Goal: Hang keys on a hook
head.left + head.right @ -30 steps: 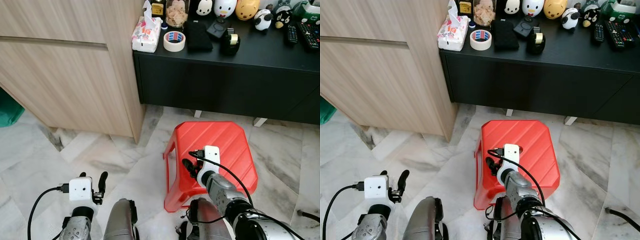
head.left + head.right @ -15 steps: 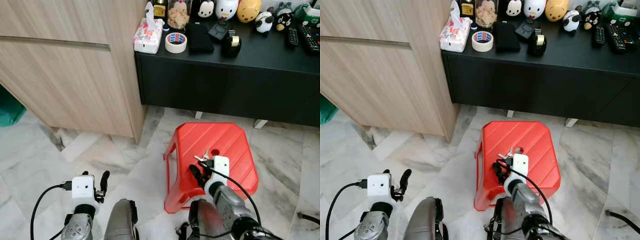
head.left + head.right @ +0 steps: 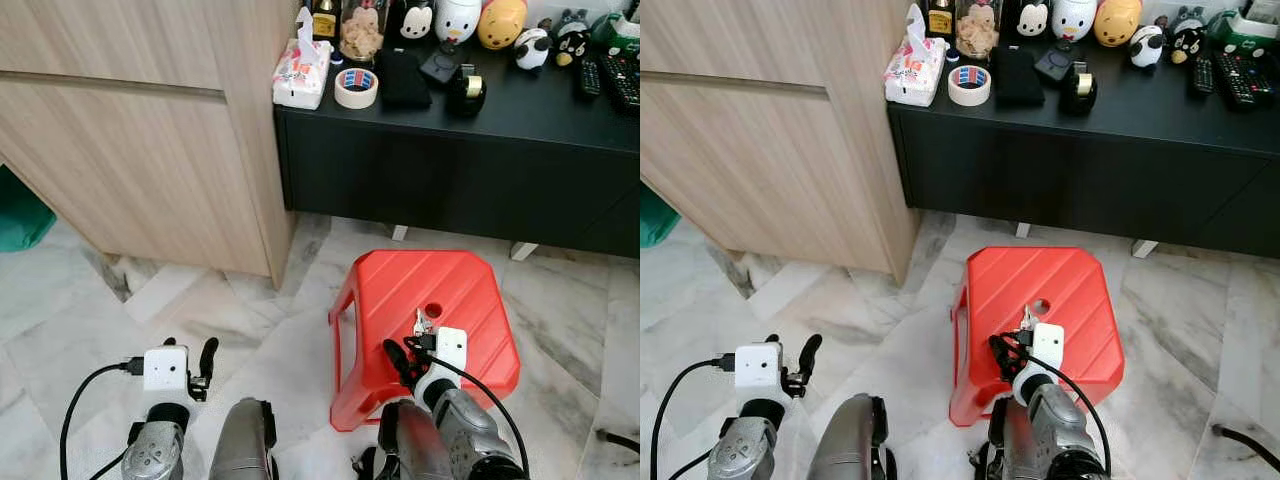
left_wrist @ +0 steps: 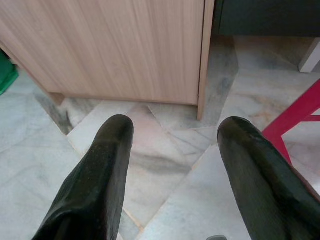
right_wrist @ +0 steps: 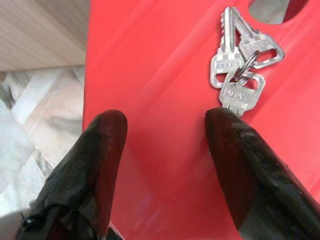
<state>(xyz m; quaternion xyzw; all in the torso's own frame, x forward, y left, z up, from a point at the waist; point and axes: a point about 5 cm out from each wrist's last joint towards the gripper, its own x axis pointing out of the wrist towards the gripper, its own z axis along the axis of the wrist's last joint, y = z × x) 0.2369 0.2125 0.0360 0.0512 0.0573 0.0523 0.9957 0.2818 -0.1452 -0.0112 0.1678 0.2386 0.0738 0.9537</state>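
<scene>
Your left gripper [image 4: 172, 165] hangs low over the floor [image 3: 90, 300], fingers spread, holding nothing. Your right gripper [image 5: 165, 145] hovers over the red stool [image 3: 400, 290], fingers apart; the keys [image 5: 242, 65] lie on it just beyond one fingertip.

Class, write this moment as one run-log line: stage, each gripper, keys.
stage: reaching for keys | right gripper: open, over red stool | left gripper: open, idle above floor | keys: flat on stool beside its hole, not gripped
</scene>
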